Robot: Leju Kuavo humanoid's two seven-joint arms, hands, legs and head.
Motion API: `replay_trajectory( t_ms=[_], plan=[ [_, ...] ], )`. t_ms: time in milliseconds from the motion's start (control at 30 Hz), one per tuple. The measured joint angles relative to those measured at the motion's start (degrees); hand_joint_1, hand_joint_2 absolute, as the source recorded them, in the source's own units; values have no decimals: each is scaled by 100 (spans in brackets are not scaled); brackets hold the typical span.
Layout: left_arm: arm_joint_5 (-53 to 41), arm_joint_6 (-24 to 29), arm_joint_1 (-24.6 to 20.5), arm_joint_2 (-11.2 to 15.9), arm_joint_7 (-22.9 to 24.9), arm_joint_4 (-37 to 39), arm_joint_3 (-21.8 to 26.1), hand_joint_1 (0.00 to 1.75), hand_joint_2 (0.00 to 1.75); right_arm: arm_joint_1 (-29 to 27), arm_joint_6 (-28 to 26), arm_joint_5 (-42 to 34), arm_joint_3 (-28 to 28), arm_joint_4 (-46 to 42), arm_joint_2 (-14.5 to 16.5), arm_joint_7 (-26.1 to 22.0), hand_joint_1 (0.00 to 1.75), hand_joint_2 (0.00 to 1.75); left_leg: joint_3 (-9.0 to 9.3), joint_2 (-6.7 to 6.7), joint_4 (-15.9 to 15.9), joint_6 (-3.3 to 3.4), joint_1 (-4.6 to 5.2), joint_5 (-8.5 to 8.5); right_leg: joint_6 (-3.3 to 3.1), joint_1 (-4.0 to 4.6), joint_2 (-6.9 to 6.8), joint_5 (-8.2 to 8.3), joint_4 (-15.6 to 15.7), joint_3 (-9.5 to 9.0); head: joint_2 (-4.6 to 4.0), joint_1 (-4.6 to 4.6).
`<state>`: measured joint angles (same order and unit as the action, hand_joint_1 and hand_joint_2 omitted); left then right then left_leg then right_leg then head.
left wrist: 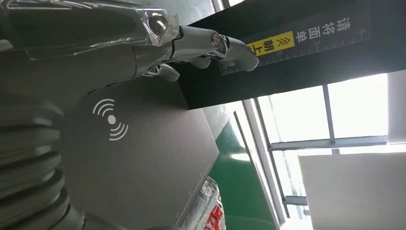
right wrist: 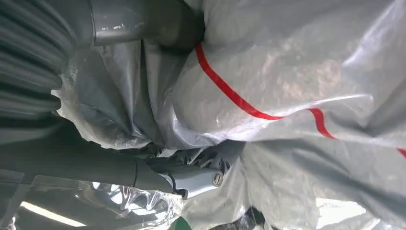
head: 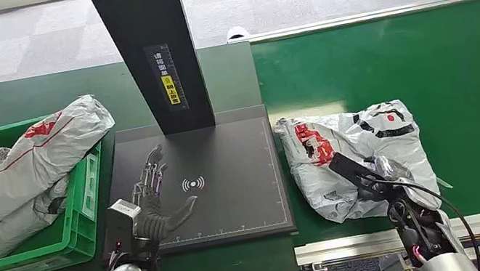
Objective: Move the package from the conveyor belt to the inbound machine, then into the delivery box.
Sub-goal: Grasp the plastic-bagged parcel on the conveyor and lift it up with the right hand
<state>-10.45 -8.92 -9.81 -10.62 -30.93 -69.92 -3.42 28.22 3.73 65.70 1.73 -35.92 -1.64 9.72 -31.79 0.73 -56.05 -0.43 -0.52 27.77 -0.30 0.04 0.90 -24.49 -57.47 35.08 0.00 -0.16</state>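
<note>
A crumpled grey plastic package [head: 355, 158] with red and black print lies flat on the green belt [head: 447, 71], apparently touching the scanner plate [head: 229, 174].

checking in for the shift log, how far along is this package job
Done: two grey plastic mailer bags already lie in the green plastic crate. In hand: the right hand grips a grey and red plastic package on the green conveyor belt. Left: scanning it on the bare black scanner pad, then boxing. The left hand hovers open.
</note>
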Motion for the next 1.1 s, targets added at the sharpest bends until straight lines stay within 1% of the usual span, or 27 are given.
replay_trajectory(
  t_ms=[67,200,267,433,500,600,667,767,900,1000,1100],
  plan=[
    [0,1,0,-1,1,0,7,0,175,11,27,-1,5,4,0,-45,175,175,0,0,0,0,0,0,0,0,0,0,0,0,0,0],
    [0,9,-2,-2,2,0,30,0,175,31,161,-15,11,13,2,-295,175,175,0,0,0,0,0,0,0,0,0,0,0,0,-1,0],
    [7,10,1,-2,2,-8,38,0,175,22,164,-84,8,6,6,-608,175,175,-2,0,0,0,-1,0,0,0,0,0,0,0,-1,1],
    [58,4,73,0,-8,-123,56,0,175,-118,22,-467,-42,-247,40,-1614,175,175,-5,1,1,0,-1,0,0,0,0,0,0,2,0,-1],
    [59,-5,147,0,-25,-207,78,0,175,-227,-72,-752,-94,-547,53,-2043,175,175,-6,1,1,0,-1,1,0,1,1,0,0,3,-1,0],
    [59,-9,250,1,-52,-351,128,0,175,-400,-269,-1357,-159,-1217,92,-2665,175,175,-8,-1,1,0,-1,1,0,1,5,0,-1,6,0,-1],
    [59,-11,293,0,-64,-438,163,0,175,-491,-452,-1720,-180,-1717,155,-2948,175,175,-8,-1,1,0,-1,1,0,1,5,0,-1,7,0,-1],
    [59,-26,342,0,-70,-538,195,0,175,-562,-575,-1964,-219,-2380,241,-3055,175,175,-7,-1,1,-1,-1,0,-1,2,3,-1,-1,7,-1,-1],
    [55,-22,381,-1,-82,-610,221,0,175,-654,-691,-2092,-252,-2855,303,-3175,175,175,-6,-1,1,0,-1,-1,0,1,2,0,-1,5,0,1],
    [-14,166,397,-20,-183,-663,260,0,175,-789,-1040,-2471,-208,-3230,393,-3454,175,175,-7,0,0,0,0,-1,0,0,2,0,-1,6,0,1],
    [-48,403,406,-73,-273,-788,322,0,175,-982,-1467,-3125,-51,-3907,561,-3780,175,175,-8,1,0,0,0,1,1,0,1,-2,-1,7,0,-1]
  ],
)
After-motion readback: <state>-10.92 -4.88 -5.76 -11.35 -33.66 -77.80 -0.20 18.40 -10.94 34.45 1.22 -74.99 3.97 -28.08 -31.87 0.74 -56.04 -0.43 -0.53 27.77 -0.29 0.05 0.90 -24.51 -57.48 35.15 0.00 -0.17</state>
